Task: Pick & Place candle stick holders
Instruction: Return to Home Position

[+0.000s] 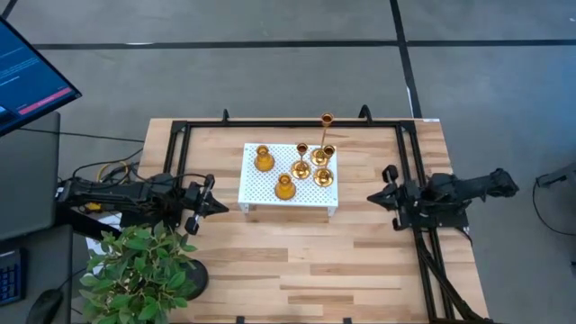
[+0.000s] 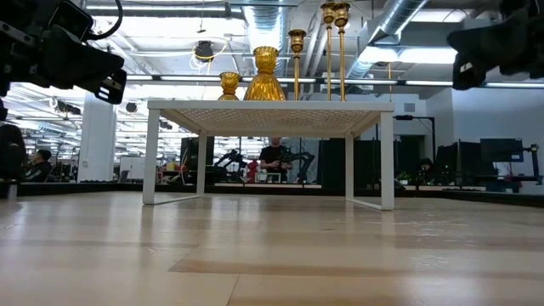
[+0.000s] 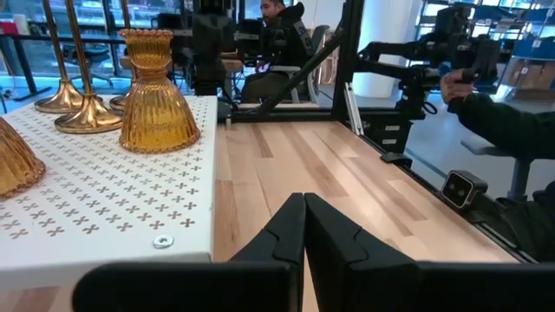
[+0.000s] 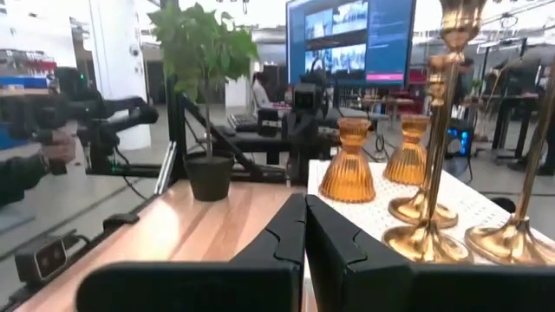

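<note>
A: High view. Where are the holders sitting?
B: Holders (image 1: 285, 186) are standing on the white shelf (image 1: 261, 196), mid-table (image 1: 297, 261). Two squat ones are sitting on its L half, stemmed ones on its R half. L gripper (image 1: 209, 193) is hovering just off the shelf's L edge and R gripper (image 1: 385, 187) near its R edge, neither touching anything.
A: Low view?
B: Holders are showing upright atop the shelf. Both arms are hanging high at the pic edges.
A: L wrist view?
B: Fingers are pressing together and gripping nothing. A squat holder is standing near the shelf edge.
A: R wrist view?
B: Same, fingers are meeting w/ nothing between. Stemmed bases are sitting closest, w/ the squat pair beyond and a plant (image 4: 204, 52) behind.
</note>
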Available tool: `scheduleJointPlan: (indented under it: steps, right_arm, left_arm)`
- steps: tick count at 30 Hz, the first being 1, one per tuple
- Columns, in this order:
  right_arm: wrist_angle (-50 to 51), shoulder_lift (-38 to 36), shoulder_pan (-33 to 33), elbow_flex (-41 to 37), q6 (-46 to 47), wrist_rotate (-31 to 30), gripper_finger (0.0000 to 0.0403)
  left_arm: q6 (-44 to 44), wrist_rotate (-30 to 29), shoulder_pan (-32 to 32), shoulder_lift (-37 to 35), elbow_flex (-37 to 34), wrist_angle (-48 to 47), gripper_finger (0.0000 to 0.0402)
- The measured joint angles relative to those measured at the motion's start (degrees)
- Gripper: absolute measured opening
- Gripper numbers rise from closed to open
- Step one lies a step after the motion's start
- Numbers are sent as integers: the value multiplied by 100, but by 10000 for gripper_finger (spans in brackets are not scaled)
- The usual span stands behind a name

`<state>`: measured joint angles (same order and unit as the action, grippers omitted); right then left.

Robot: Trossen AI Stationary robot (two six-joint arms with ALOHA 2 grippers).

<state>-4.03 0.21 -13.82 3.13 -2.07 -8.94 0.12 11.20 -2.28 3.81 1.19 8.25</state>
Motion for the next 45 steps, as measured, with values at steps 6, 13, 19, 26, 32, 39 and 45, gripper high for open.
scheduleJointPlan:
  steps: [6,13,19,26,32,39,45]
  right_arm:
    - [-289,9,-2,-268,2,-4,0]
    - [-175,1,-2,-270,-137,-10,0]
    - [-49,11,17,-273,-136,-148,0]
    - [-73,11,15,-275,-136,-148,0]
    - [-73,11,15,-277,-136,-150,0]
    - [-73,13,15,-277,-136,-152,0]
    - [-73,13,15,-279,-136,-154,0]
  left_arm:
    - [6,0,0,0,0,-2,8]
    - [100,0,0,0,0,-2,8]
    - [105,-30,0,0,0,-3,8]
    - [96,-44,0,0,0,-2,8]
    - [94,-44,0,0,0,-2,8]
    - [94,-43,0,0,0,-1,8]
    - [94,-44,0,0,0,1,8]
